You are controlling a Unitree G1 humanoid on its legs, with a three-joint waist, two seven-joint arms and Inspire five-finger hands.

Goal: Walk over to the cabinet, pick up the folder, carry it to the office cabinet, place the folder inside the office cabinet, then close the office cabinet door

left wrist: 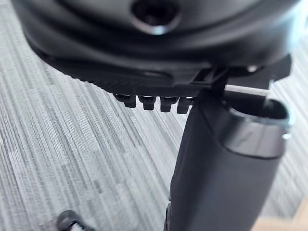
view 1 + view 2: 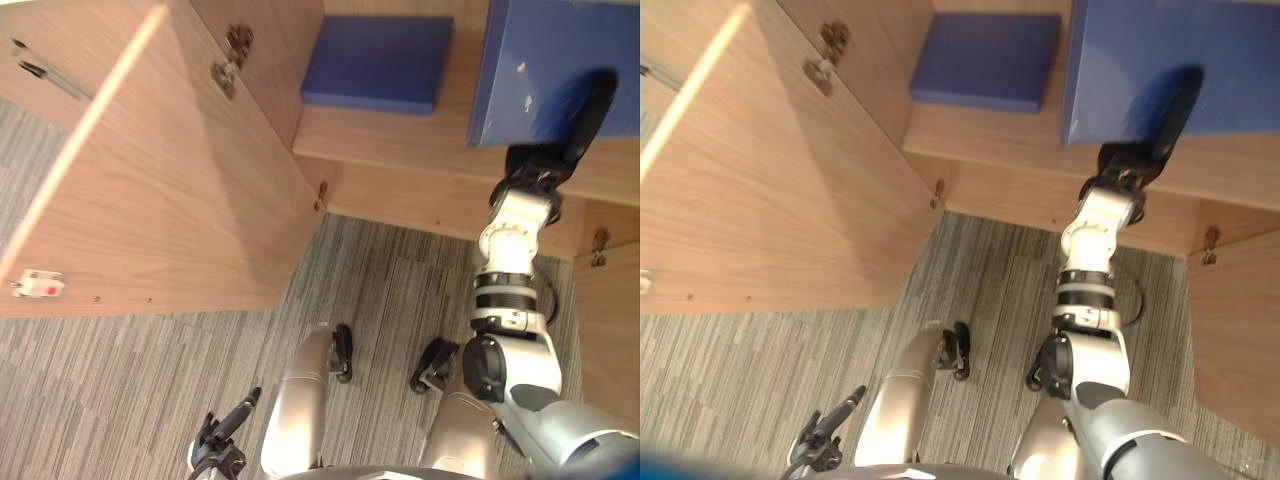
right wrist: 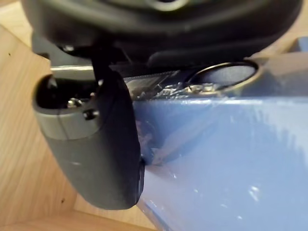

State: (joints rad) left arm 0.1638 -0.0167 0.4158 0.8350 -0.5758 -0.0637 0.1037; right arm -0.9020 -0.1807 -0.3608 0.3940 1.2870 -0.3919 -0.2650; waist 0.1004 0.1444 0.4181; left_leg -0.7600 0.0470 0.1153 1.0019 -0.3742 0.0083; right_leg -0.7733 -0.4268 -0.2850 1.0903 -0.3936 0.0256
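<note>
My right hand (image 2: 572,128) is shut on a large blue folder (image 2: 545,70), holding it nearly flat over the wooden shelf (image 2: 400,140) of the open office cabinet. In the right wrist view the thumb (image 3: 96,154) presses on the folder's glossy blue face (image 3: 231,159), beside its metal ring. A second blue folder (image 2: 380,62) lies flat on the shelf to the left of the held one. My left hand (image 2: 225,432) hangs low at my side above the carpet, fingers relaxed and holding nothing.
The cabinet's left door (image 2: 170,190) stands swung wide open towards me, with hinges (image 2: 230,60) at its inner edge. Part of a right door (image 2: 610,330) juts out on the right. Grey striped carpet (image 2: 390,290) lies between them.
</note>
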